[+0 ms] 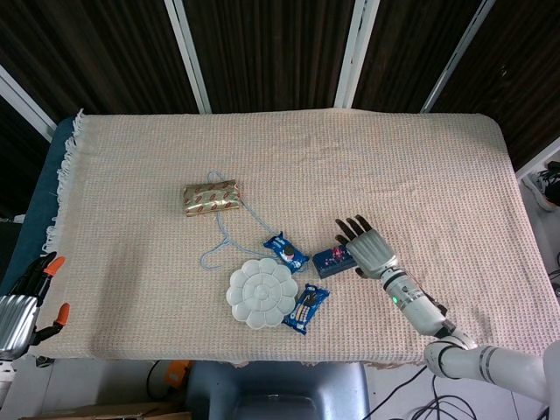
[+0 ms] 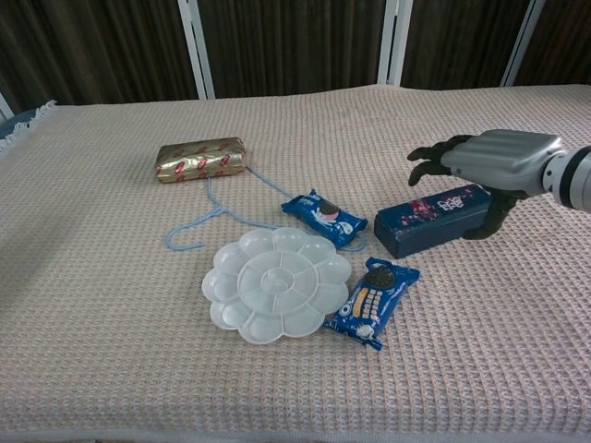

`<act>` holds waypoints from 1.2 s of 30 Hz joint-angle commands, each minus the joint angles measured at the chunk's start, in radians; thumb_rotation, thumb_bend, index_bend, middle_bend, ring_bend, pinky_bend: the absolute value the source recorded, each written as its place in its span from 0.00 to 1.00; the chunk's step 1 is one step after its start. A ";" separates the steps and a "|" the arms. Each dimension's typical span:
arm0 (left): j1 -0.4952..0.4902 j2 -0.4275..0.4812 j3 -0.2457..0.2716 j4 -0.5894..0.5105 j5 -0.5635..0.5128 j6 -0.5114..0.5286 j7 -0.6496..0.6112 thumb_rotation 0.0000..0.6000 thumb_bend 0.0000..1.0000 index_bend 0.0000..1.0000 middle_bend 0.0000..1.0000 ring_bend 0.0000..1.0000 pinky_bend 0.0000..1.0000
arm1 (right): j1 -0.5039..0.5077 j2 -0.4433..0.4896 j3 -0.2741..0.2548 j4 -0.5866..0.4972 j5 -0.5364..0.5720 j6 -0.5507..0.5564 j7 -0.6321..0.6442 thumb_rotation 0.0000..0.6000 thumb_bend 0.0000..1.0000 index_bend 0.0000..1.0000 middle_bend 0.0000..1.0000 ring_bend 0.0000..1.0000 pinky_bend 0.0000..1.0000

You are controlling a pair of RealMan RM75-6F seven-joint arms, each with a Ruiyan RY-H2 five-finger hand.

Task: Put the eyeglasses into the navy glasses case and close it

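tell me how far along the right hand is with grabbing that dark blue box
Early stage. Done: the right hand has reached the dark blue box and hovers over its right end, fingers spread. In hand: nothing; the box lies flat on the cloth beside the cookie packet. Left: closing on it and lifting. The left hand waits at the table's edge.

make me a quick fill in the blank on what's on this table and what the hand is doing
The right hand hovers over the dark blue ____.
The white flower-shaped palette lies beside two blue ____ packets.
A light blue clothes hanger lies by the ____ wrapped packet.

Missing words: box; cookie; gold
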 commanded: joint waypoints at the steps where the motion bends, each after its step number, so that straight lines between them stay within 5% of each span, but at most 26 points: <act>1: 0.001 0.000 0.000 0.000 0.001 0.002 0.000 1.00 0.45 0.00 0.00 0.00 0.20 | -0.004 0.006 0.002 -0.009 -0.006 0.013 0.006 1.00 0.27 0.18 0.00 0.00 0.00; 10: 0.004 -0.002 -0.001 0.001 0.003 0.012 0.003 1.00 0.45 0.00 0.00 0.00 0.20 | -0.097 0.095 -0.007 -0.121 -0.102 0.221 0.045 1.00 0.27 0.17 0.00 0.00 0.00; 17: 0.012 -0.015 -0.011 0.012 0.007 0.042 0.026 1.00 0.45 0.00 0.00 0.00 0.18 | -0.320 0.193 -0.085 -0.270 -0.188 0.548 0.022 1.00 0.27 0.14 0.00 0.00 0.00; 23: 0.010 -0.033 -0.022 0.017 -0.009 0.039 0.071 1.00 0.45 0.00 0.00 0.00 0.15 | -0.507 0.195 -0.150 -0.250 -0.211 0.738 0.096 1.00 0.26 0.10 0.00 0.00 0.00; 29: 0.001 -0.050 -0.020 0.005 -0.017 0.010 0.152 1.00 0.45 0.00 0.00 0.00 0.13 | -0.569 0.221 -0.128 -0.181 -0.202 0.762 0.291 1.00 0.21 0.11 0.00 0.00 0.00; 36: -0.003 -0.045 -0.016 -0.013 -0.020 -0.004 0.173 1.00 0.45 0.00 0.00 0.00 0.12 | -0.593 0.224 -0.114 -0.166 -0.242 0.775 0.297 1.00 0.21 0.09 0.00 0.00 0.00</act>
